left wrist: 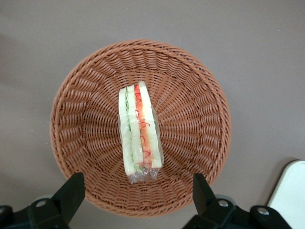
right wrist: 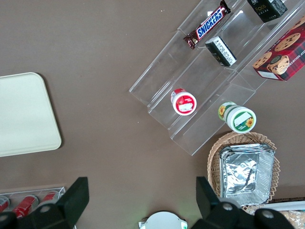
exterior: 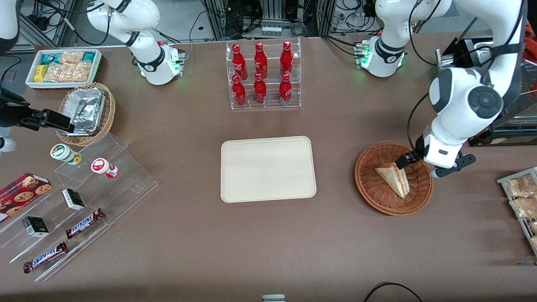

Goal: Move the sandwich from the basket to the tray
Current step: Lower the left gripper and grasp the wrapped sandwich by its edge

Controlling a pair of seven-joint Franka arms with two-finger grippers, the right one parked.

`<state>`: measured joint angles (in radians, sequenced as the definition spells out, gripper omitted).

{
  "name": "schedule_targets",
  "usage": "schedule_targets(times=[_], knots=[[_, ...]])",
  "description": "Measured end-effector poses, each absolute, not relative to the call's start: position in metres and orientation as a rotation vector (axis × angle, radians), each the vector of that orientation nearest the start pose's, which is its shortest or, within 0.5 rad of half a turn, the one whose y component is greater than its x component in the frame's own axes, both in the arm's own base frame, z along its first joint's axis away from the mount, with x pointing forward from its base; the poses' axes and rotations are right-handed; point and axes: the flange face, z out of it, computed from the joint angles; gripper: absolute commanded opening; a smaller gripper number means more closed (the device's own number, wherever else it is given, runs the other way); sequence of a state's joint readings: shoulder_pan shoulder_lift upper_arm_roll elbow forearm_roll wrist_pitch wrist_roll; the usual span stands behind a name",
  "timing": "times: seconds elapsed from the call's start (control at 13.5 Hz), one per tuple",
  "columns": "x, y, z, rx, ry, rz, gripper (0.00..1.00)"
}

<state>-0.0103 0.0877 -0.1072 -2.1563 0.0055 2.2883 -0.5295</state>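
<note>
Robot lab, likely mock shop: brown table, cable clutter, cola bottle rack, acrylic snack steps; gripper above basket.

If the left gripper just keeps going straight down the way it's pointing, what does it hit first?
Most likely the sandwich. The gripper hangs open above the basket, pointing down into it, and the sandwich lies about between the fingers' line. Depth is unclear, so the fingertips might meet the basket weave near the sandwich's end instead.

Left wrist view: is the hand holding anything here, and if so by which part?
Nothing is held. The hand is open above the basket, its fingers apart and clear of the sandwich lying inside.
</note>
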Motion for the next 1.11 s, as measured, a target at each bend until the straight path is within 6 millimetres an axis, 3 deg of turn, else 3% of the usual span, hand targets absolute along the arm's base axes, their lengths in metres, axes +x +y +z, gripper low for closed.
schedule_targets(times=[0.15,1.11], knots=[[0.547,-0.064,0.347,-3.091,-0.649,-0.049,1.00],[0.549,-0.065,0.299,-3.093,-0.661,-0.017,1.00]])
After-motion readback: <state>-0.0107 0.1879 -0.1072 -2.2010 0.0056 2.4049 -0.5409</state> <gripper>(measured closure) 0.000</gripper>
